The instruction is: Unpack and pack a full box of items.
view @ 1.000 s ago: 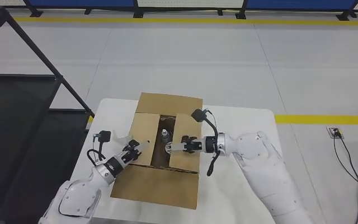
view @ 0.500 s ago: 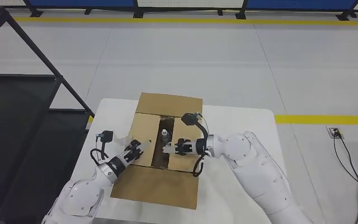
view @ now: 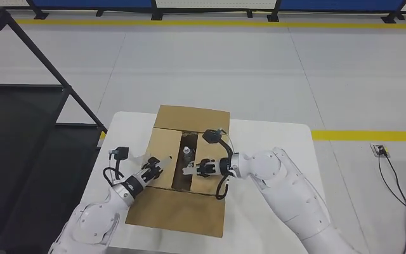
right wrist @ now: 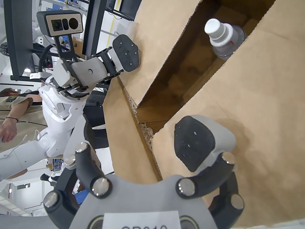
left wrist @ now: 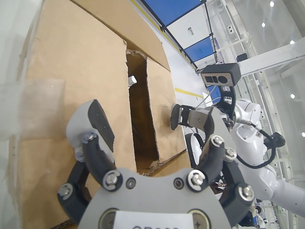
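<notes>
Early unpacking, judging by the layout: opening up, nothing lifted out yet. Cardboard box [view: 179,213] in the middle of the white worktop [view: 273,136], outer flaps folded out flat, one near, one far. Left inner flap [left wrist: 78,77] and right inner flap [right wrist: 262,96] lying nearly level over the opening, narrow dark gap between. Clear bottle [right wrist: 220,36] with white cap standing upright inside, at the far end of that gap, partly tucked under the right inner flap. Rest of the contents hidden.

Left tool [view: 155,168] low over the left inner flap, jaws apart, gripping nothing. Right tool [view: 190,169] at the gap edge of the right inner flap, toward its near end, jaws likewise apart and empty, one pad [right wrist: 194,141] over the cardboard's top face; contact hard to confirm.

Next, probably: hook each inner flap by its gap edge and swing it outward, left to the left, right to the right. Calls for a finger slipped under thin cardboard without pressing the flap down onto the bottle. After that, room to reach in and take the bottle by the neck.
</notes>
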Robot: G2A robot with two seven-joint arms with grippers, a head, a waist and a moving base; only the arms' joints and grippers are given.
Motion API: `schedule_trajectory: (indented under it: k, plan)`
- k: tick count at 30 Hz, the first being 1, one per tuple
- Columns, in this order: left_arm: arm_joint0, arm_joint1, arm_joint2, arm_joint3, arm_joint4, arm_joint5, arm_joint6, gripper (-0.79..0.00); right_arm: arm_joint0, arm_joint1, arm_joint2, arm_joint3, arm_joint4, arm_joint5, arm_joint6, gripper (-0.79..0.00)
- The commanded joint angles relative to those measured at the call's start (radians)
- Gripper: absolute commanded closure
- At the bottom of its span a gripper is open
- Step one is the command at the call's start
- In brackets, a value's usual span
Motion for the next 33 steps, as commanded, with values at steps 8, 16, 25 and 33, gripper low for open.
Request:
schedule_trajectory:
  k: [8,16,25,33]
  plan:
    - [0.069,0.012,-0.105,-0.119,-0.031,-0.034,-0.014,-0.785,-0.011,0.013,0.033,-0.063,0.009,-0.008,-0.003,-0.785]
    - [0.220,0.037,-0.314,-0.166,-0.080,-0.174,-0.120,-0.785,-0.016,0.027,0.062,-0.116,-0.010,-0.006,0.033,-0.785]
    - [0.358,0.064,-0.495,-0.084,-0.167,-0.286,-0.342,-0.785,-0.040,0.030,0.071,-0.119,-0.013,0.004,-0.012,-0.785]
    - [0.344,0.080,-0.430,-0.037,-0.130,-0.311,-0.520,-0.785,-0.082,0.039,0.166,-0.082,0.022,0.009,-0.268,-0.785]
